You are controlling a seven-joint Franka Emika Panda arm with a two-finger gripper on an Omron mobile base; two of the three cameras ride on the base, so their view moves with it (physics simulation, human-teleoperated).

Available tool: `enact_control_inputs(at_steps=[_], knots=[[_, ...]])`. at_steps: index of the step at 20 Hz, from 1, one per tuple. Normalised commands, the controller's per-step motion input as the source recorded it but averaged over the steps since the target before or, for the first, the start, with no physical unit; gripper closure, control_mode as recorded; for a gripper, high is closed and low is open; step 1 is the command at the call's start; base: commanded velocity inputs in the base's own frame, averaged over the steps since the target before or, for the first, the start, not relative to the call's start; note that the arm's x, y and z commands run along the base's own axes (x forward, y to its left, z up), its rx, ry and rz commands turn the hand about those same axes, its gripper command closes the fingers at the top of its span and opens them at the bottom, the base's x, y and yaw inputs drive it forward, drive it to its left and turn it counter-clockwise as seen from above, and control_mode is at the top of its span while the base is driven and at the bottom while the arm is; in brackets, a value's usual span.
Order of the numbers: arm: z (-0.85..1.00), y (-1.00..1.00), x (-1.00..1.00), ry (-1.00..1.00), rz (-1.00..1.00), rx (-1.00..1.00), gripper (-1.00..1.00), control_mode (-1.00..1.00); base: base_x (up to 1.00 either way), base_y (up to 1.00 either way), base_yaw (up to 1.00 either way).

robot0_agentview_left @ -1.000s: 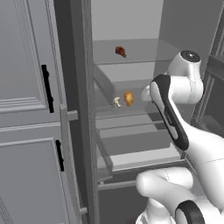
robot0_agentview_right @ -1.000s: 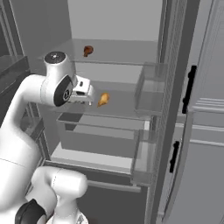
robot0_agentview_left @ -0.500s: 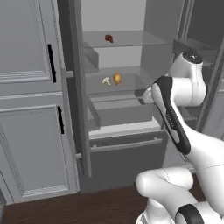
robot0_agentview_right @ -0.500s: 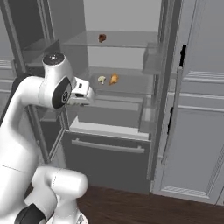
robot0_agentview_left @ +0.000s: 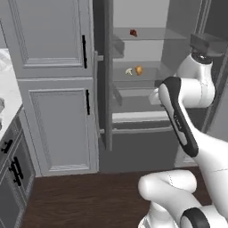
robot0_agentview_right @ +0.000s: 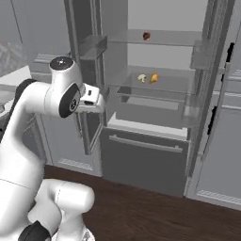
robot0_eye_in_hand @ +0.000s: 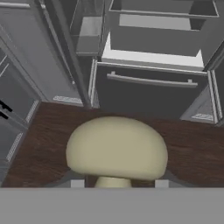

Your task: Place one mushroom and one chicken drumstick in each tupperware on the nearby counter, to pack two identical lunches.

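So the end effector (robot0_eye_in_hand: 118, 183) has a mushroom (robot0_eye_in_hand: 117, 148) pinched between its fingers, cap sitting right above the tips, with the dark wood floor (robot0_eye_in_hand: 192, 153) behind it. In the right base view the end effector (robot0_agentview_right: 96, 100) sits just left of the open fridge (robot0_agentview_right: 155, 117). On the middle fridge shelf (robot0_agentview_right: 164, 84) there's another mushroom (robot0_agentview_right: 141, 77) right beside an orange drumstick (robot0_agentview_right: 154, 77), well apart from the hand. A dark red item (robot0_agentview_right: 146, 35) sits on the top shelf.
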Motion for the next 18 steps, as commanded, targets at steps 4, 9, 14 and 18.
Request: enact_control_inputs(at_steps=[4, 9, 14, 18], knots=[[0.0, 0.0, 0.0, 0.0, 0.0, 0.0, 1.0, 1.0, 0.06, 1.0, 0.26], [0.0, 0.0, 0.0, 0.0, 0.0, 0.0, 1.0, 1.0, 0.41, 1.0, 0.15], [0.0, 0.0, 0.0, 0.0, 0.0, 0.0, 1.0, 1.0, 0.79, 0.82, 0.14], [0.0, 0.0, 0.0, 0.0, 0.0, 0.0, 1.0, 1.0, 1.0, 0.13, 0.26]])
